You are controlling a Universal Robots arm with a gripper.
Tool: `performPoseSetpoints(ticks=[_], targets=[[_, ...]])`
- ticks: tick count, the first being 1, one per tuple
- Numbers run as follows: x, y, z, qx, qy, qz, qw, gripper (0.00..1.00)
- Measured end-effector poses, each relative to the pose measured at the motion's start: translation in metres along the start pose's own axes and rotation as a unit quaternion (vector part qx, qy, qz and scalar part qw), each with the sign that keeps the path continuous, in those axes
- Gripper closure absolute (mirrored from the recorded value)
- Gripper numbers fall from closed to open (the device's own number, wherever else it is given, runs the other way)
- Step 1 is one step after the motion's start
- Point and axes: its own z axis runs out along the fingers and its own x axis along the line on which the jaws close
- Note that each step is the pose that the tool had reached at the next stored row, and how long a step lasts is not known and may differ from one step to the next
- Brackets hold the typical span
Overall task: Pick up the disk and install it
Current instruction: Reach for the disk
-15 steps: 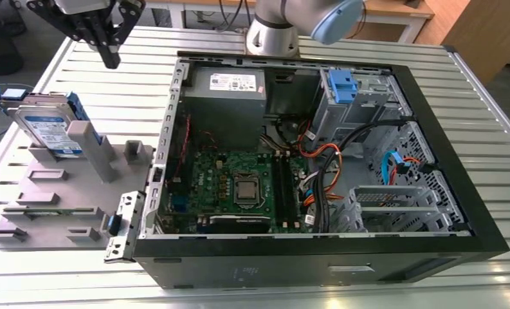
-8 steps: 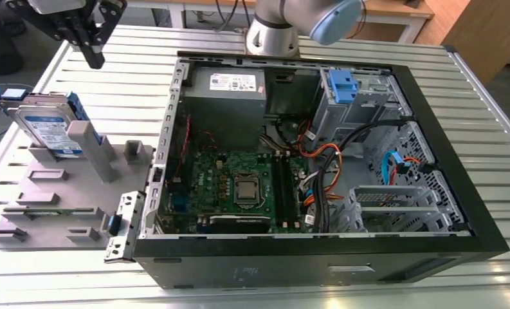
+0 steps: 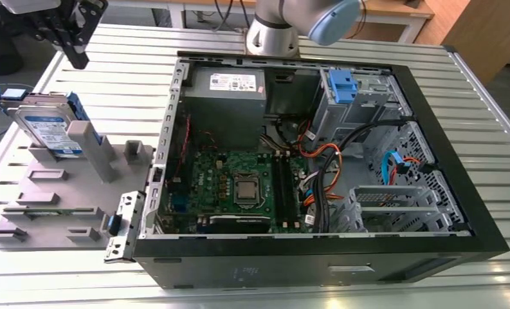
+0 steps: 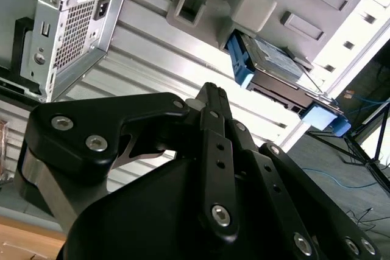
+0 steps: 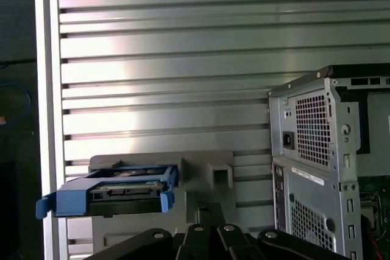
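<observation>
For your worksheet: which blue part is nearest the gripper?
The disk, standing in the grey holder outside the case; the blue tab sits inside the case.

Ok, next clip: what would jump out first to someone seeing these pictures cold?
The open computer case lies on its side across the slatted metal table, its motherboard exposed. At the exterior view's left, the disk with blue side rails stands on edge in a grey fixture. The gripper hangs higher up, not touching it.
</observation>
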Motion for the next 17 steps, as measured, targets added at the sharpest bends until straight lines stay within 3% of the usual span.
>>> performPoseSetpoints(ticks=[17], targets=[[0.0558,-0.0046,0.0067,0.0,0.0,0.0,1.0,0.89]])
